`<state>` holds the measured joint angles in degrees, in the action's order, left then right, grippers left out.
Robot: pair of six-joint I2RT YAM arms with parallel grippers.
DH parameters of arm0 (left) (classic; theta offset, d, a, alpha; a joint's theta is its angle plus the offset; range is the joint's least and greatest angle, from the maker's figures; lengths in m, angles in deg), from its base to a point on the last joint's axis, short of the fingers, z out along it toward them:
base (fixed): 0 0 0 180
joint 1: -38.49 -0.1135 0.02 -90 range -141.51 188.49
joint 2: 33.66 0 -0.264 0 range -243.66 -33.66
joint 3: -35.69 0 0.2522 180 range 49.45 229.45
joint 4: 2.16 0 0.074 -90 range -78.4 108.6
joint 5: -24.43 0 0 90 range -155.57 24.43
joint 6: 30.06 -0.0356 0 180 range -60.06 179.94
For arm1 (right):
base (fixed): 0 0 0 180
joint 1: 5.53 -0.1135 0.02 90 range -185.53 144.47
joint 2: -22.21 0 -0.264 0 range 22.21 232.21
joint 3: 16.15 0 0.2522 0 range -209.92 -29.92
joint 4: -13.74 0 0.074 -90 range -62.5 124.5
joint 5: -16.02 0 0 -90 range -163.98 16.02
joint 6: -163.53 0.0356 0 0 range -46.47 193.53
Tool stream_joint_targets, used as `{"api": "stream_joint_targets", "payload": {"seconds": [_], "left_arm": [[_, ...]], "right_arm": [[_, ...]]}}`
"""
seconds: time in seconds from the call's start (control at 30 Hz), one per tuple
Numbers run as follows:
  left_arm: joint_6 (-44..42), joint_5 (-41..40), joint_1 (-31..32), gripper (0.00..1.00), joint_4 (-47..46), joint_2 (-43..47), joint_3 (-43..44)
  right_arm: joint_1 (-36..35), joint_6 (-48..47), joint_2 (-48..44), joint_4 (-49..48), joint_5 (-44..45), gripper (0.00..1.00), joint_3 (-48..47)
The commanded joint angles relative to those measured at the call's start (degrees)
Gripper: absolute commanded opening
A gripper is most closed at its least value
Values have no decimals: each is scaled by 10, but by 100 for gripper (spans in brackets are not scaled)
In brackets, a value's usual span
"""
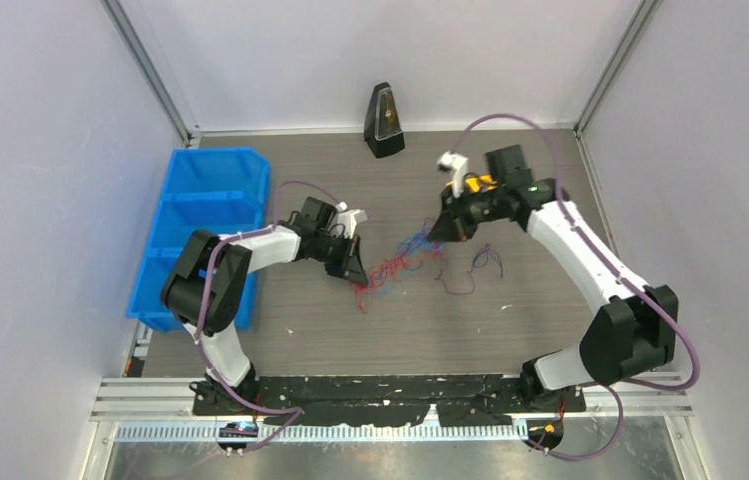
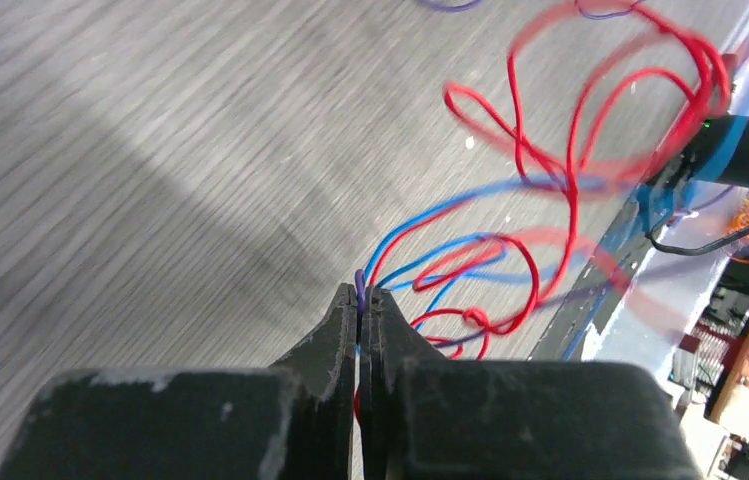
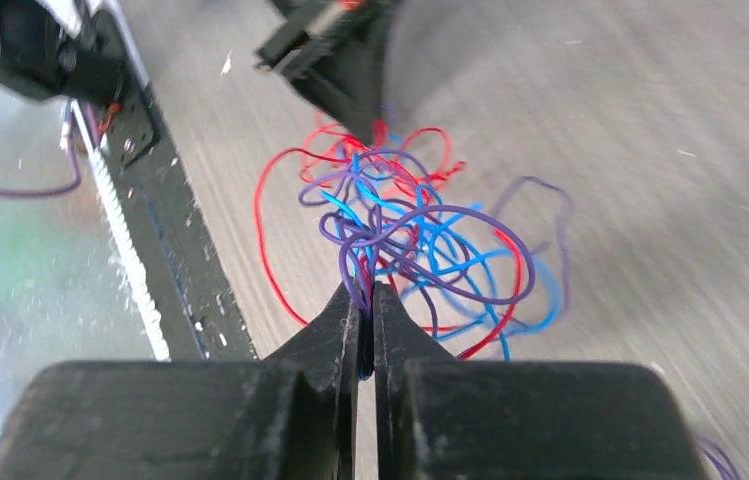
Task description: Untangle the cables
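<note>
At the middle of the desk (image 1: 370, 335), the cables (image 1: 395, 262) form a red, blue and purple tangle between both arms. The left tool (image 2: 361, 300) pinches strands at one end, and the right tool (image 3: 367, 305) clamps purple strands at the other.

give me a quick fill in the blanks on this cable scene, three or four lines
1. The left claw is ___ on a few strands of the cables.
2. The strands looping out of the right claw are mainly ___.
3. The bin on the left of the top view is ___ in colour.
4. The number of claws gripping the tangle is ___.

Missing words: shut; purple; blue; two
</note>
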<state>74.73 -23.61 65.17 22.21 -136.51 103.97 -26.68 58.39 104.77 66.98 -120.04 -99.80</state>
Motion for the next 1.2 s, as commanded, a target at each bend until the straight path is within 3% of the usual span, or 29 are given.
{"api": "stream_joint_targets", "payload": {"seconds": [0.0, 0.37, 0.7, 0.93, 1.0, 1.17], "left_arm": [[-56, -48, -47, 0, 93, 60, -11], [-103, -80, -165, 0, 198, 164, -20], [-144, -81, -255, 0, 269, 251, -14], [-175, 36, -282, 0, 299, 328, 21], [-161, 66, -262, 0, 288, 346, 27], [-152, 53, -199, 0, 263, 361, 41]], "right_arm": [[105, -45, -65, 75, -44, 5, -62], [298, -144, -91, 209, -61, 6, -141], [340, -194, -66, 231, -40, 6, -136], [335, -203, -29, 221, -56, 10, -90], [310, -192, -17, 205, -55, 11, -65], [221, -138, -18, 130, -16, 9, 5]]}}
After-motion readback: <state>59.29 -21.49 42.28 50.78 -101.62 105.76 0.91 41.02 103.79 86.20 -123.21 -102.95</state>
